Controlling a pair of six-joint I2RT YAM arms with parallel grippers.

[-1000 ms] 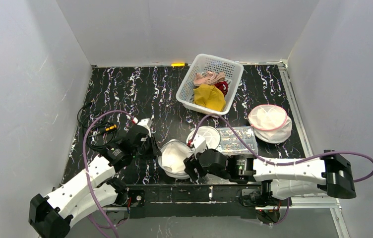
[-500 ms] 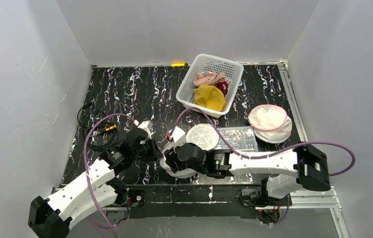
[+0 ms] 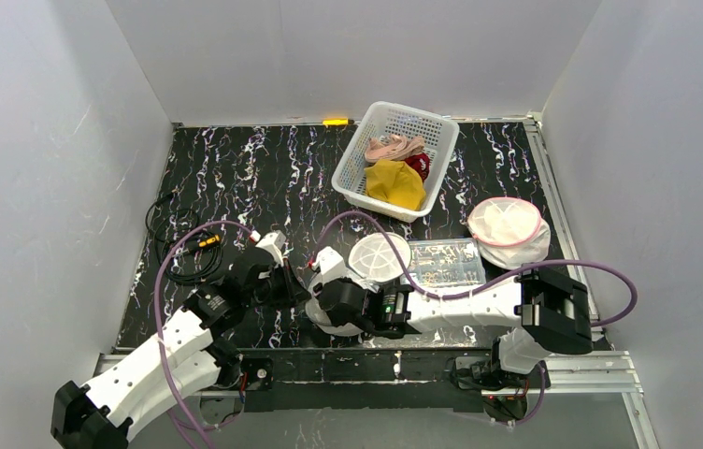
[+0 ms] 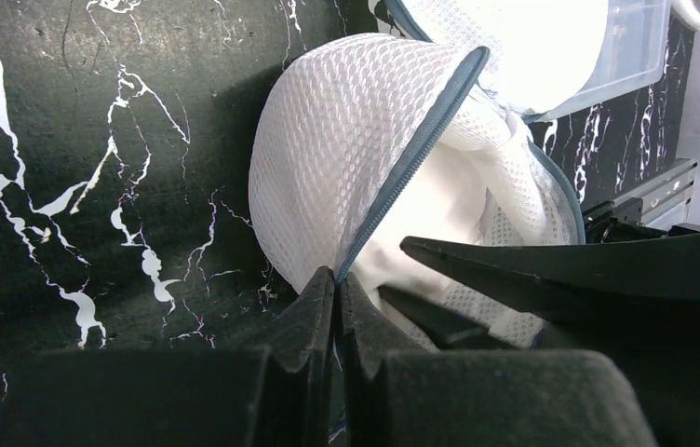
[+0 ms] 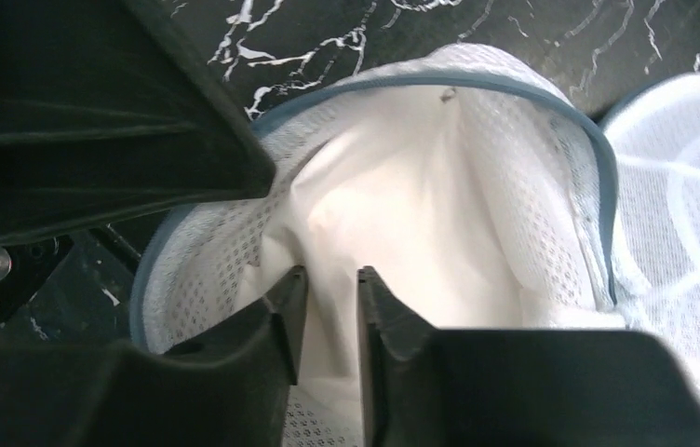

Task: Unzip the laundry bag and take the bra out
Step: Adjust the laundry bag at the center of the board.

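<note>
The white mesh laundry bag (image 4: 346,158) with a grey-blue zipper band (image 4: 411,158) lies near the table's front edge, and its mouth gapes. My left gripper (image 4: 335,277) is shut on the bag's zipper edge at its left side. The white bra (image 5: 402,214) shows as smooth cloth inside the bag's rim (image 5: 598,177). My right gripper (image 5: 330,279) reaches into the bag, its jaws a narrow gap apart with a fold of the bra cloth between them. From above, the right gripper (image 3: 334,304) covers most of the bag (image 3: 314,314); the left gripper (image 3: 299,292) sits just left of it.
A white basket (image 3: 441,140) with yellow, pink and red clothes stands at the back. A round white mesh lid (image 3: 380,257), a clear plastic box (image 3: 446,262) and a pink-rimmed mesh bag (image 3: 509,229) lie to the right. Black cables (image 3: 175,257) coil at the left.
My right arm has swung left over the bag and its jaws have narrowed inside it. The left gripper has closed on the bag's edge and stayed there.
</note>
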